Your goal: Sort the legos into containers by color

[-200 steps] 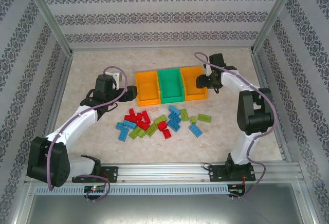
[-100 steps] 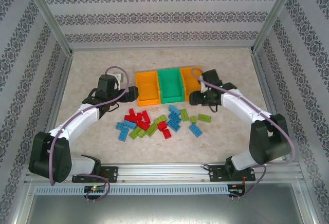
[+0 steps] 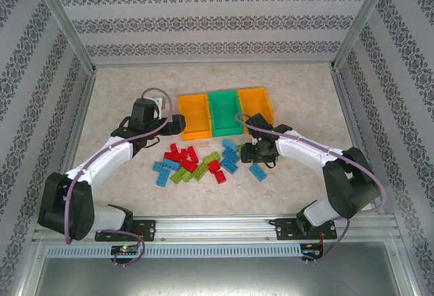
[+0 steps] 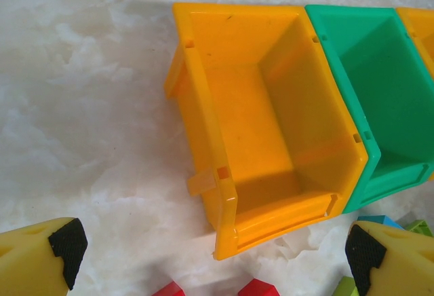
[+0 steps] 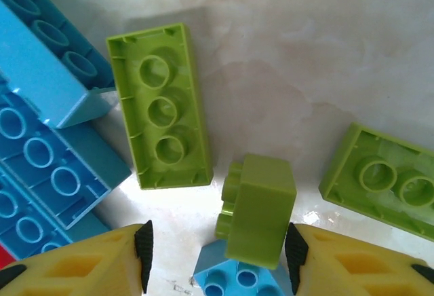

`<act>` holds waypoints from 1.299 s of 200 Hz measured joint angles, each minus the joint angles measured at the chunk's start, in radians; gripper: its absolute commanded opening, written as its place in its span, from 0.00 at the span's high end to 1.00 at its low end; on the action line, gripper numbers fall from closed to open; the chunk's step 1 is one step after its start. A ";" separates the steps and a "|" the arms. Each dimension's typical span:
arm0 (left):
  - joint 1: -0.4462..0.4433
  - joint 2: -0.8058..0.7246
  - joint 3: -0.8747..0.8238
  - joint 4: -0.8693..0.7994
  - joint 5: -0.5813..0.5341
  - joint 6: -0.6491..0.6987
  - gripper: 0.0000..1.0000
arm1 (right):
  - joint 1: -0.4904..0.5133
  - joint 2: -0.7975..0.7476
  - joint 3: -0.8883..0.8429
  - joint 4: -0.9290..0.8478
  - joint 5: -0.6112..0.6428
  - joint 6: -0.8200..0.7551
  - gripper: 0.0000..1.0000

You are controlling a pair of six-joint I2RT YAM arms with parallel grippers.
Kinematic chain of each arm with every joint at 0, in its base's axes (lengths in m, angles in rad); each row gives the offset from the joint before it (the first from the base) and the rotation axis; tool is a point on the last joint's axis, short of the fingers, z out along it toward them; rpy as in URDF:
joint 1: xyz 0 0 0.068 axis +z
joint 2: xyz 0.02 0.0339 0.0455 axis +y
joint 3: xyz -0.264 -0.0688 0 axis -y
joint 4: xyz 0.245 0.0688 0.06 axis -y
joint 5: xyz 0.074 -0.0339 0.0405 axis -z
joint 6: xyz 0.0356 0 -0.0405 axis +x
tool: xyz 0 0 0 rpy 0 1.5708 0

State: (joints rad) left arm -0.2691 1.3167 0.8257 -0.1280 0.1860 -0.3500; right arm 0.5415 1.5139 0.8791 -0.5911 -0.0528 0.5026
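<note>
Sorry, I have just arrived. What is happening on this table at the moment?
Two robot arms are sorting legos by color. The right gripper is open and low over the pile, with its fingers on either side of a small lime green brick that lies on the table. The left gripper is open too, holding nothing, near the left orange bin. That bin and the green bin look empty.

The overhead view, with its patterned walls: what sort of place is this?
Probably a robot test booth, not a home: silver metal frame posts hold patterned wall panels, and a white left arm and right arm are bolted to a metal rail.
</note>
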 measured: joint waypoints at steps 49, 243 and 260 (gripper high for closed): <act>0.000 -0.001 0.000 0.000 0.000 0.000 0.00 | 0.005 0.051 0.000 0.000 0.037 0.000 0.49; -0.033 -0.003 -0.001 -0.029 -0.008 0.001 0.00 | 0.005 -0.001 0.034 -0.005 0.094 -0.004 0.86; -0.037 -0.013 -0.003 -0.035 -0.013 0.001 0.00 | 0.005 -0.018 0.057 -0.013 0.094 -0.009 0.86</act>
State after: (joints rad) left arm -0.3065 1.3037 0.8230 -0.1635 0.1734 -0.3489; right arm 0.5461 1.4963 0.9363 -0.6041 0.0414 0.4934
